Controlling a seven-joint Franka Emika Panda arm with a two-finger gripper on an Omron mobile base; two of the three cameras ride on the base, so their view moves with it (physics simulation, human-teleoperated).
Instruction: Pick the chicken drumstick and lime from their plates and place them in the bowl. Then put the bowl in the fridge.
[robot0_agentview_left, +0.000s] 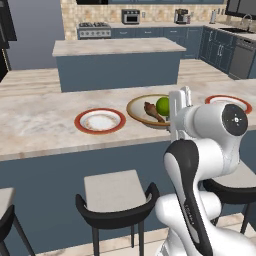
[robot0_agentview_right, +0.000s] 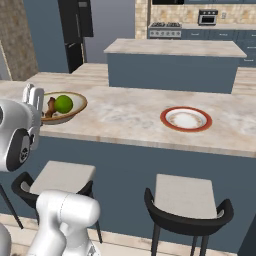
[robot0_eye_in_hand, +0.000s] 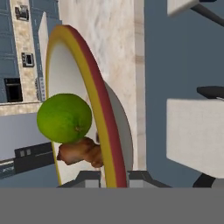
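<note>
The jaws are pinched together on the rim of the bowl (robot0_eye_in_hand: 114, 144). In the hand view the rim runs up from between the two finger tips (robot0_eye_in_hand: 89, 178) at the bottom.

Inside the bowl (robot0_agentview_left: 137, 111) sit the lime (robot0_eye_in_hand: 64, 118) and the chicken drumstick (robot0_eye_in_hand: 81, 153). In the hand view the lime is at about 9 o'clock from the middle, and the drumstick is just under it, touching it. In the left base view the lime (robot0_agentview_left: 163, 105) is green and round, and the brown drumstick (robot0_agentview_left: 153, 111) lies next to it at its 8 o'clock.

The bowl (robot0_agentview_right: 75, 106) is near the front edge of the table (robot0_agentview_left: 40, 125). The white arm (robot0_agentview_left: 200, 130) reaches up in front of the bowl and hides part of it.

One red-rimmed plate (robot0_agentview_left: 100, 120) lies on the table at 9 o'clock from the bowl, a little apart. Another plate (robot0_agentview_left: 235, 101) is at 3 o'clock, partly behind the arm. In the right base view, a plate (robot0_agentview_right: 186, 119) is at 3 o'clock from the bowl, well apart.

Stools (robot0_agentview_left: 112, 192) stand under the table edge. The dark fridge (robot0_agentview_right: 75, 35) stands far back at 12 o'clock in the right base view.
</note>
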